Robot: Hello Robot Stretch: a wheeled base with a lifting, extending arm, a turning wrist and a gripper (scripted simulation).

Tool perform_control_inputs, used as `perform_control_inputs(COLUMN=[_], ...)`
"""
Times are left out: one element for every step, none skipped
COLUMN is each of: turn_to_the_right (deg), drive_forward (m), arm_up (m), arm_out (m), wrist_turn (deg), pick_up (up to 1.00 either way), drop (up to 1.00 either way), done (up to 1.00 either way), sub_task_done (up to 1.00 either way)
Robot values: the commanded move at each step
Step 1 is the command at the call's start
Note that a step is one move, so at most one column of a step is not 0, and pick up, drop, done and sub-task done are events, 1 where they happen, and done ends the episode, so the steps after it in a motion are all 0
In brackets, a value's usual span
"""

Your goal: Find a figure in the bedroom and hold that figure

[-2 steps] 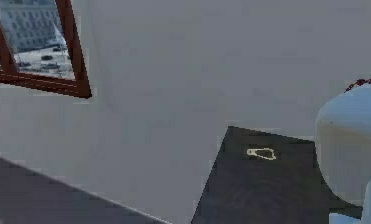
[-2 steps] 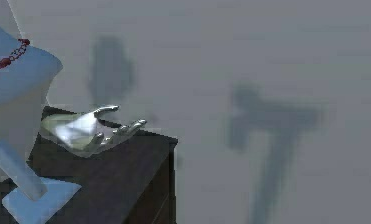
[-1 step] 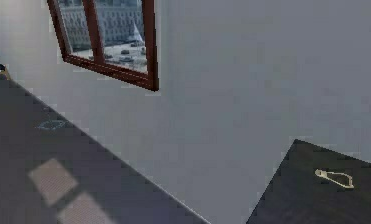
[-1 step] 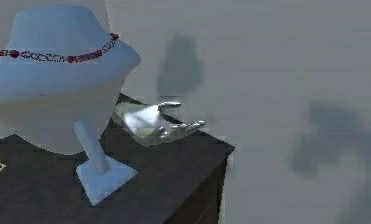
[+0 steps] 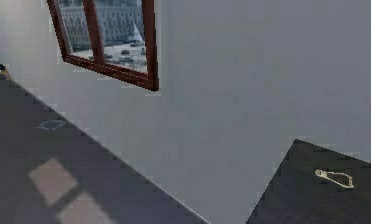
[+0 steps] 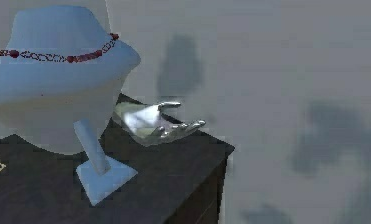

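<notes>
In the forward view a brown-framed window (image 5: pixel 105 40) is set in the pale wall at upper left, above a dark floor (image 5: pixel 33 150). At the lower right corner is the near end of a dark worktop (image 5: pixel 293 195), with a small gold chain-like trinket (image 5: pixel 335 178) lying flat on it.

In the arm side view, a pale display bust (image 6: pixel 53 90) stands on the worktop's left part. It is upright on a slim post and a square foot, and it wears a string of red beads (image 6: pixel 63 56). Just right of the bust and a little behind it, near the worktop's far right corner, lies a silvery hand-shaped figure (image 6: pixel 158 122). I take this to be the figure the task means, though the bust could also fit that word. It lies low on the worktop. Its long axis runs left to right, with the finger ends pointing toward the right edge and the wrist end tucked close to the bust. I cannot tell whether the two touch.

The tool's state cannot be told from these pictures. The figure lies out on the reaching side, a little left of the view's middle. The coming move probably turns on bringing the arm's line level with it. The arm would then extend across the worktop's near edge and meet the figure across its long axis, clear of the bust's foot (image 6: pixel 105 180).
</notes>
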Motion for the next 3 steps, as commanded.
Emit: perform_control_inputs(turn_to_the_right=[0.0, 0.0, 0.0], drive_forward=[0.0, 0.0, 0.0], arm_up=[0.38, 0.0, 0.0], arm_out=[0.0, 0.2, 0.0], wrist_turn=[0.0, 0.0, 45.0], pick_up=[0.0, 0.0, 0.0], drop=[0.0, 0.0, 0.0], done=[0.0, 0.0, 0.0], sub_task_done=[0.0, 0.0, 0.0])
